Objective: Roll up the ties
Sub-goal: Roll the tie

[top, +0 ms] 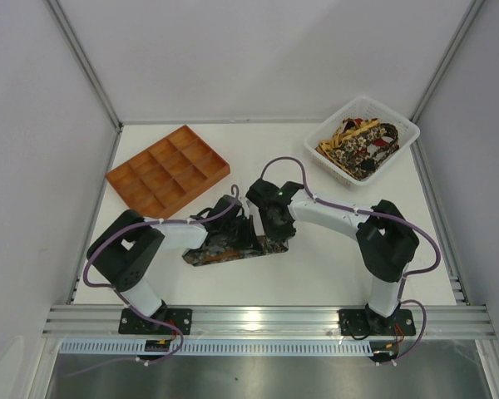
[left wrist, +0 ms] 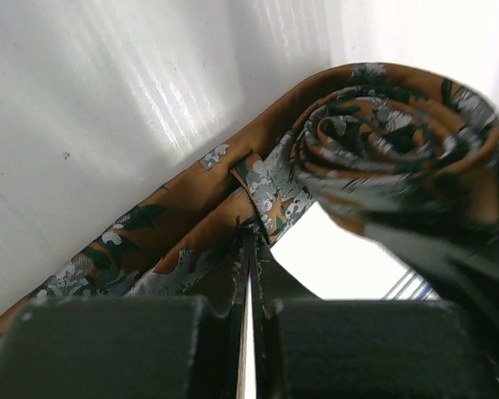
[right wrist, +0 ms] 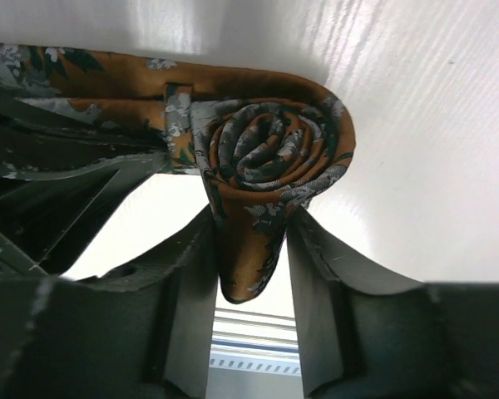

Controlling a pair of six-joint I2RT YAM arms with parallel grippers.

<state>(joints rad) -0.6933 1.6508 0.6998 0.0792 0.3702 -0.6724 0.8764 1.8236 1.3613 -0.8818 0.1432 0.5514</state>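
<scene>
Nearest me, the left arm (top: 173,236) and the right arm (top: 333,214) reach in from the front rail and meet over the tie (top: 226,251), which lies about midway across the white surface (top: 333,270). Its roll (right wrist: 270,154) sits at the tie's right end, and the flat, unwound length runs out to the left of the roll.

The left jaws are together, tips against the flat length just left of the roll, and they seem to nip a fold of cloth. The right jaws stand either side of the roll's lower edge with cloth filling the gap, so I take them to be holding it, lightly.

The step looks like winding on another turn. I'd want the left side to hold the flat length straight and taut so each wrap lands square. The right side should turn the roll leftward without crushing the coil.

The tight spot is at the roll, where both wrists crowd in. In front of the roll and to its right the surface is bare. Beyond the roll to the left, fairly near, sits the orange tray (top: 168,169). Beyond it to the right, well apart in the back corner, the white basket (top: 403,125) holds more ties (top: 362,145).
</scene>
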